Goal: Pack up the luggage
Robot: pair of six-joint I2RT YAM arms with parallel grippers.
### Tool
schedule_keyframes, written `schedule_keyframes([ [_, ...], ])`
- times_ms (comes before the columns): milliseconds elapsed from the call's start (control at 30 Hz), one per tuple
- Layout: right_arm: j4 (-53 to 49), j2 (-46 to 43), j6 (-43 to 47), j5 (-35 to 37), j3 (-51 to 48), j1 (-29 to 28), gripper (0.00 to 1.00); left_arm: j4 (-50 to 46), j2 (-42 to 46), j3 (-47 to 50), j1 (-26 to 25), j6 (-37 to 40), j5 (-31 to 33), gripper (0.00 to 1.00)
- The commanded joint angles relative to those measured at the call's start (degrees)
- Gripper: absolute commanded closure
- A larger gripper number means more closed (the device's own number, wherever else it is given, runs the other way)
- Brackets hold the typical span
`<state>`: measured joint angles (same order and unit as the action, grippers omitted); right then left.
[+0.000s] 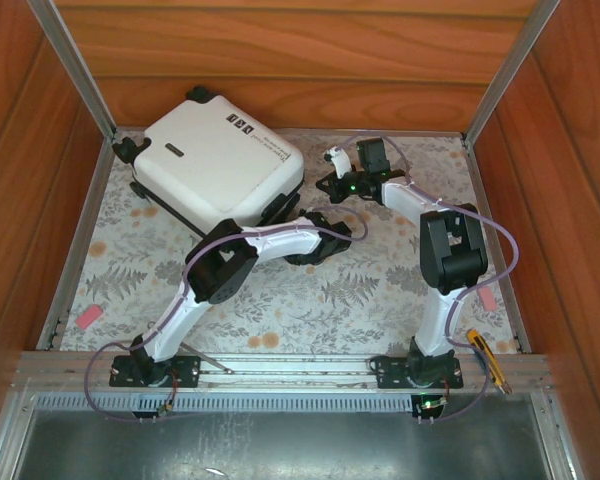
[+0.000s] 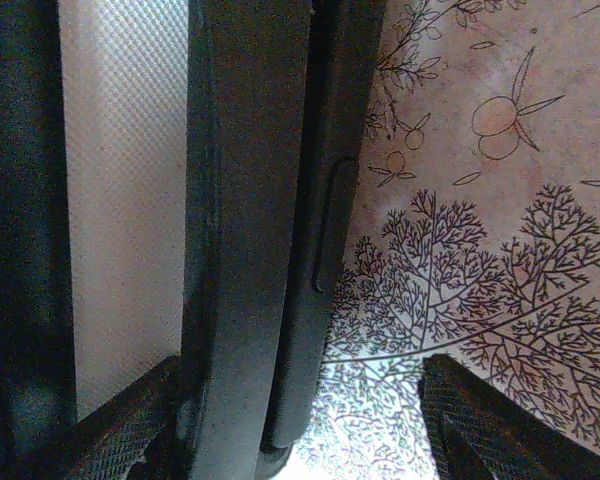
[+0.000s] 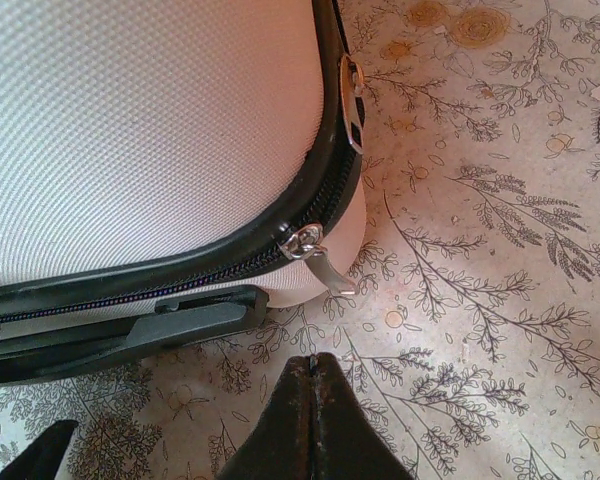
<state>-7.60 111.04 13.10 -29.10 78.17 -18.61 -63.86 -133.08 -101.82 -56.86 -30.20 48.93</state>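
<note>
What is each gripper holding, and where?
Nothing is held: the right gripper is shut empty beside the luggage zipper pull; the left gripper has open jaws straddling its black edge, not clamped.

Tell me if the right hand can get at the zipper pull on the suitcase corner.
Probably yes: the right hand is close to the zipper pull on the luggage, only bare floral cloth between. It is shut, so it must open first.

The white left arm with black joints (image 1: 175, 318) and its twin on the right (image 1: 435, 315) have black bases (image 1: 150, 372). Thin purple cables (image 1: 514, 252) loop along both (a green light (image 1: 352, 186) glows on the right one).
</note>
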Motion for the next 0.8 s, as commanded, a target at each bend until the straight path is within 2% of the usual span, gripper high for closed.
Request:
schedule_keyframes([
  [0, -1.27, -1.35, 0.70, -1.62, -0.77, 0.29, 1.00, 4.33, 0.88, -0.81, 2.42, 2.94, -5.07, 0.39],
  [100, -1.46, -1.40, 0.85, -1.69, -0.90, 0.28, 1.00, 4.35, 1.28, -0.61, 3.54, 3.34, -6.63, 0.44],
  [333, -1.46, -1.36, 0.87, -2.01, -1.23, 0.31, 1.00, 4.85, 1.54, -1.83, 6.16, 5.41, -8.57, 0.44],
  [567, -1.59, -1.27, 1.04, -2.10, -1.27, 0.24, 1.00, 6.11, 1.24, -4.86, 8.66, 7.56, -15.14, 0.44],
  [767, -1.63, -1.18, 1.22, -2.19, -1.42, 0.31, 1.00, 6.07, 0.75, -4.05, 10.52, 7.79, -16.18, 0.45],
])
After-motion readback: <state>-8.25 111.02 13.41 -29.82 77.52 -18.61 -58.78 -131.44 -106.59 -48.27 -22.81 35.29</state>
